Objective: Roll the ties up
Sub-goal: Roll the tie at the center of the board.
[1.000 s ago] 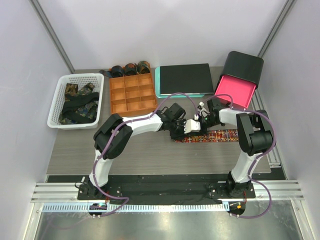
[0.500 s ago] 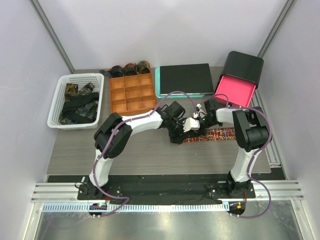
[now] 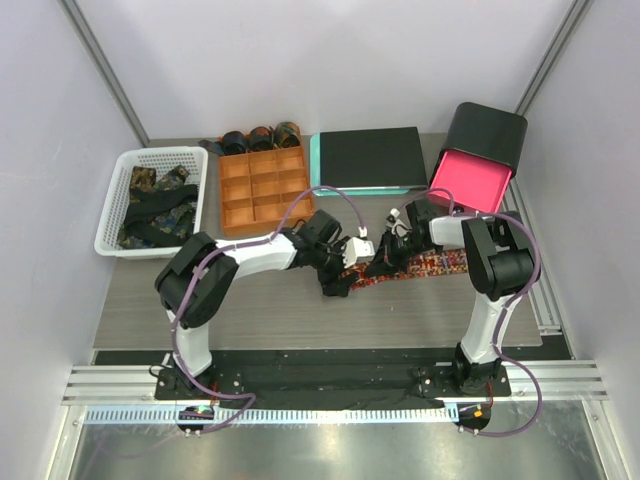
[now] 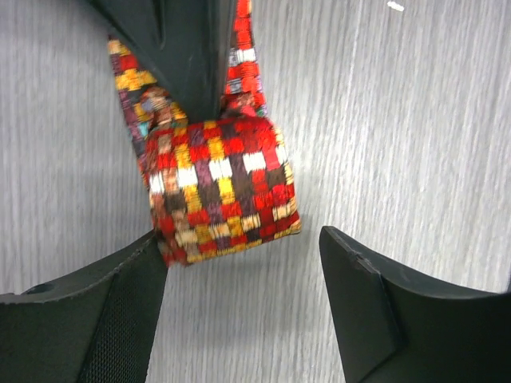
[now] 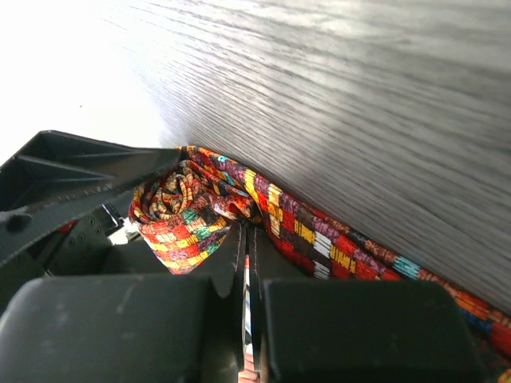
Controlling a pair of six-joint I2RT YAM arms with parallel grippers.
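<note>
The red-orange checked tie (image 3: 430, 266) lies flat on the table, its left end wound into a small coil (image 4: 219, 187). My right gripper (image 3: 383, 266) is shut on the tie right next to the coil (image 5: 188, 211), its fingers (image 5: 247, 231) pressed together on the fabric. My left gripper (image 3: 338, 280) is open just left of the coil. In the left wrist view the coil sits between the spread fingers (image 4: 242, 239), against the left one. Dark patterned ties (image 3: 155, 205) lie in the white basket. Three dark rolls (image 3: 260, 137) stand behind the orange tray.
The orange compartment tray (image 3: 263, 188) and the white basket (image 3: 115, 200) stand at the back left. A black pad on a teal board (image 3: 365, 158) lies at the back middle. A black box with a pink inside (image 3: 478, 160) stands at the back right.
My left gripper has moved a little to the left and opened wider. My right gripper has barely moved, and the flat stretch of tie is about as long as before.
</note>
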